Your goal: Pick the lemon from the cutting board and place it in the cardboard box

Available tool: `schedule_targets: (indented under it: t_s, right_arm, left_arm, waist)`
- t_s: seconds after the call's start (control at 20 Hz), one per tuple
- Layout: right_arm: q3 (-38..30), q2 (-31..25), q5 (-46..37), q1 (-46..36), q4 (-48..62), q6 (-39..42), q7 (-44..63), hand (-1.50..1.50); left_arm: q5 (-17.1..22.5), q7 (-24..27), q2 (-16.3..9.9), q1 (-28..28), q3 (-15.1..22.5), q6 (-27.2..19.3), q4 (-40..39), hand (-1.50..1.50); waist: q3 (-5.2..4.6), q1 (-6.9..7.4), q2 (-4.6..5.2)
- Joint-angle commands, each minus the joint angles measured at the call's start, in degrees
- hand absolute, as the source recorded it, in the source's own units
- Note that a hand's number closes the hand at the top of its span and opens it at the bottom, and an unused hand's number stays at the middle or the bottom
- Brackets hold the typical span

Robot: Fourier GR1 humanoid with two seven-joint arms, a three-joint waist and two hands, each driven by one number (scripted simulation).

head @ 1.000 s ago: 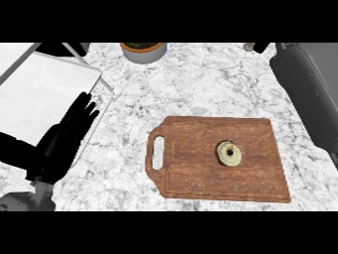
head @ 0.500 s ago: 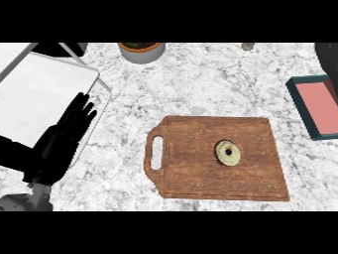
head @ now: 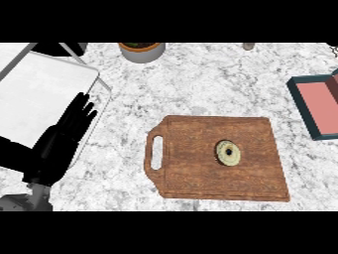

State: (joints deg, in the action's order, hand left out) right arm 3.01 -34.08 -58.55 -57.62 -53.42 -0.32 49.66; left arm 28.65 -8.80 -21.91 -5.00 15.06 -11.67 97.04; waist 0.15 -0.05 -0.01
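Marbled worktop (head: 200,89) carries a wooden cutting board (head: 200,173) with the lemon (head: 228,152) lying untouched near its middle, my left hand (head: 54,144) resting left of the board, fingers straight and empty, box (head: 329,106) to its upper right.

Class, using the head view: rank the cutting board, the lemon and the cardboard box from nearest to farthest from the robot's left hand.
Measured from the left hand, open at the view's left:
1. Cutting board, just right of the hand, its handle slot on the near side.
2. Lemon, on the board, right of its middle.
3. Cardboard box, at the right edge, farthest.
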Motion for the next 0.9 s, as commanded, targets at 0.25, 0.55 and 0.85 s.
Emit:
schedule_targets:
  t_s: [0.25,0.55,0.85]
  right_arm:
    - [-4.81,-1.73,3.08,5.93,5.48,-7.35,-8.84,1.50]
    - [-9.80,-0.44,9.03,10.05,12.61,-7.86,-14.31,1.50]
    - [-12.81,0.26,11.46,12.20,16.27,-7.92,-14.41,-1.50]
  left_arm:
    - [0.02,0.08,-7.31,0.77,-8.62,1.10,-5.64,0.00]
    - [-1.88,-0.53,-5.43,1.03,-6.00,-2.45,-2.48,0.00]
    - [-0.89,-1.03,-7.51,3.88,-6.10,-1.09,-0.47,0.00]
  waist:
    - [-0.12,1.15,0.48]
    - [-0.02,1.81,0.47]
    - [-0.07,2.13,0.14]
